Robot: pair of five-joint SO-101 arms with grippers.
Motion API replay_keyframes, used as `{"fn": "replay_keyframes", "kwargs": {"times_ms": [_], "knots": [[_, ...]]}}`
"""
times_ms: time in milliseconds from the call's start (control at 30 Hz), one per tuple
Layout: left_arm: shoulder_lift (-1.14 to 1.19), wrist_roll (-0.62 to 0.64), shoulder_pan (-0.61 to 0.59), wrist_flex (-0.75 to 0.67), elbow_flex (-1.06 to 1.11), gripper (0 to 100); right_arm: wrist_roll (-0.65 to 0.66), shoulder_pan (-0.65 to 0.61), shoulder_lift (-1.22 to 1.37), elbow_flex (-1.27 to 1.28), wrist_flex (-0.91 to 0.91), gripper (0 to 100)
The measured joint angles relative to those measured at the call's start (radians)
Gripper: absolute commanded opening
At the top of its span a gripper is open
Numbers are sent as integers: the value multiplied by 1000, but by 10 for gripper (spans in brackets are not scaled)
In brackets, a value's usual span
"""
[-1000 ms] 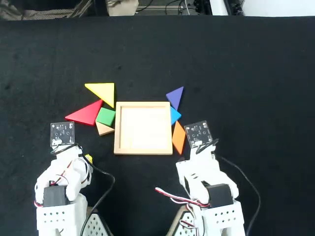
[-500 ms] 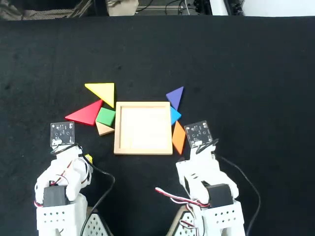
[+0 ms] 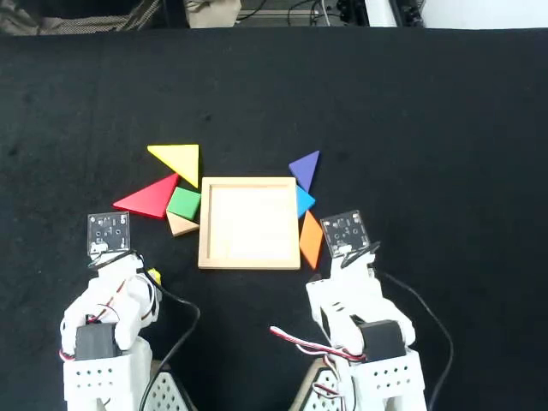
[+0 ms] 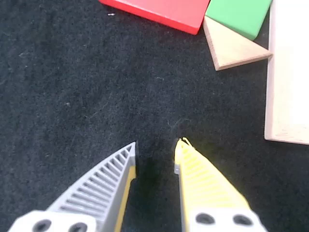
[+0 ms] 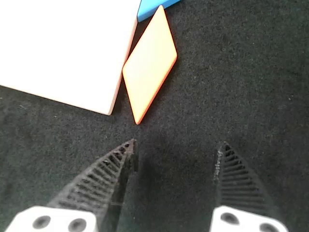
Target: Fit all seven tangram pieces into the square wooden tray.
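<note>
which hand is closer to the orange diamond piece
Right. The right hand sits just short of the orange diamond; the left hand is across the tray, near the tan triangle.

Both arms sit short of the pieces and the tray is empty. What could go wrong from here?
1. The orange parallelogram lies flat against the wall of the wooden tray, its tip by the light blue piece. The right gripper closing on it may shove either one.
2. The tan triangle sits packed between the green square and the tray. If the left gripper takes it, it could drag its neighbours.
</note>
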Motion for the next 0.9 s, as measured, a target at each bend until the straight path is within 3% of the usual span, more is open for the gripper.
{"fn": "replay_keyframes", "kwargs": {"times_ms": [633,900], "knots": [[0,0,0,0,-2,138,0,0,0,0,0,264],[-9,-18,-25,9,-106,138,0,0,0,0,0,263]]}}
